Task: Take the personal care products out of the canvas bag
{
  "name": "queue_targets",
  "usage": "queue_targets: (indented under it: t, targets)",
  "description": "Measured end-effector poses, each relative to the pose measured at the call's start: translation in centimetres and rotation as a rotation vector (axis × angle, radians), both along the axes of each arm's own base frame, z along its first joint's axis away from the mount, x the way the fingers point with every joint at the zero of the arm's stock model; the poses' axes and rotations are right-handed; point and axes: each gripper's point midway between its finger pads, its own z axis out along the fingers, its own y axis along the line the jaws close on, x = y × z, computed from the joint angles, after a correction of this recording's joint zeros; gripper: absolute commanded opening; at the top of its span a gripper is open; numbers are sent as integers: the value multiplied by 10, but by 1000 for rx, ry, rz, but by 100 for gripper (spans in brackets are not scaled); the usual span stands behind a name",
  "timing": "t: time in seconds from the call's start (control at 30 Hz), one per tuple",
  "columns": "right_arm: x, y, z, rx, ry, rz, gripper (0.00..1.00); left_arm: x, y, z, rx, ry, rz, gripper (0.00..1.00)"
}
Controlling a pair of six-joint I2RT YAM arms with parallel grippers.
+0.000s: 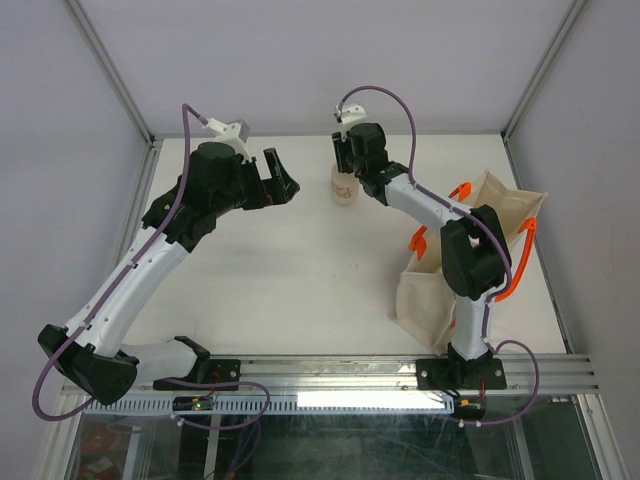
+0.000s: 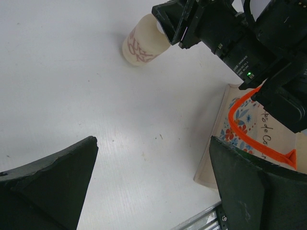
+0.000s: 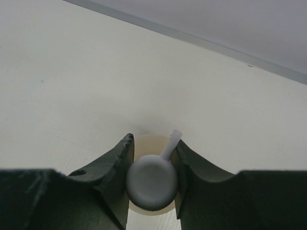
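The cream pump bottle (image 1: 344,187) stands upright on the far middle of the table. My right gripper (image 1: 345,165) comes down from above and is shut on its grey pump head (image 3: 151,181), one finger on each side; the nozzle points away. The canvas bag (image 1: 420,298), with orange handles (image 1: 519,262), stands at the right behind my right arm. My left gripper (image 1: 283,175) is open and empty, hovering left of the bottle. In the left wrist view the bottle (image 2: 140,42) and the bag's flowered side (image 2: 240,120) show. The other bottles are hidden.
The table is white, with a metal rail (image 1: 330,372) along its near edge. Grey walls and frame posts close in the far, left and right sides. My right arm (image 1: 470,260) crosses over the bag.
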Motion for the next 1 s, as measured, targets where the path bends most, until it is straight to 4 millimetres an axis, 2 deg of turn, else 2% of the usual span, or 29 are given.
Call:
queue_targets:
  t: [0.2,0.43,0.47,0.5,0.57,0.6,0.7,0.83,0.93,1.0]
  targets:
    - [-3,-3,-18,-27,28,-1,2,0,0,0,-4,1,1,99]
    - [-6,-5,-18,-37,43,-3,2,-9,1,11,-40,-8,-2,99]
    - [-9,-5,-18,-44,55,-2,65,-12,0,14,-54,-9,-7,99]
    - [-13,-7,-18,-52,68,0,84,-14,0,17,-65,-12,-12,99]
    - [-23,-14,-11,-69,88,-27,92,-21,0,22,-88,-16,-25,99]
    - [-29,-18,-1,-73,90,-40,98,-24,0,23,-99,-17,-30,99]
    - [-55,-31,41,-50,79,-57,100,-34,0,17,-115,-3,-49,99]
    - [-100,-56,124,46,0,-67,100,-44,-4,6,-127,35,-86,99]
    - [-127,-72,161,101,-14,-84,100,-46,-9,6,-138,42,-114,99]
    - [-147,-82,166,124,17,-97,99,-47,-10,7,-146,43,-124,99]
